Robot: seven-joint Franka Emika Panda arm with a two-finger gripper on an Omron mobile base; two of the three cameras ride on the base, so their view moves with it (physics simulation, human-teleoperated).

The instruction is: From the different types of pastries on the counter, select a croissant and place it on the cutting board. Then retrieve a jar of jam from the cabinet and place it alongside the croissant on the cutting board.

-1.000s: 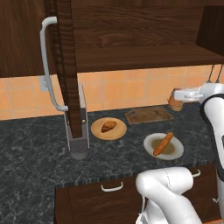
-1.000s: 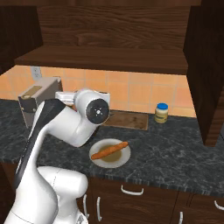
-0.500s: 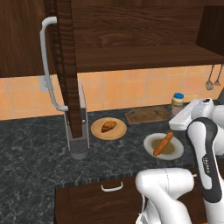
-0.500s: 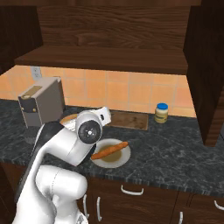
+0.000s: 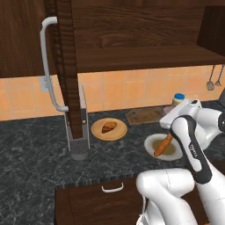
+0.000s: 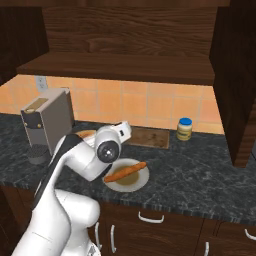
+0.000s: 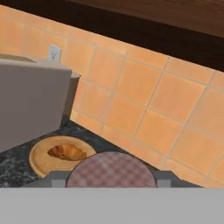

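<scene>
Jaws clamped on a round jar (image 7: 111, 169); croissant (image 5: 109, 127) lies on round wooden plate (image 5: 99, 133), long axis left-right.

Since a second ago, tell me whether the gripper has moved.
Yes. In the left base view the hand has swung leftward from near the frame's right edge, passing the blue-lidded jar to sit near the cutting board, facing the croissant.

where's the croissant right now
The croissant sits on the round tan wooden plate on the counter, just right of the coffee machine and left of the cutting board.
</scene>
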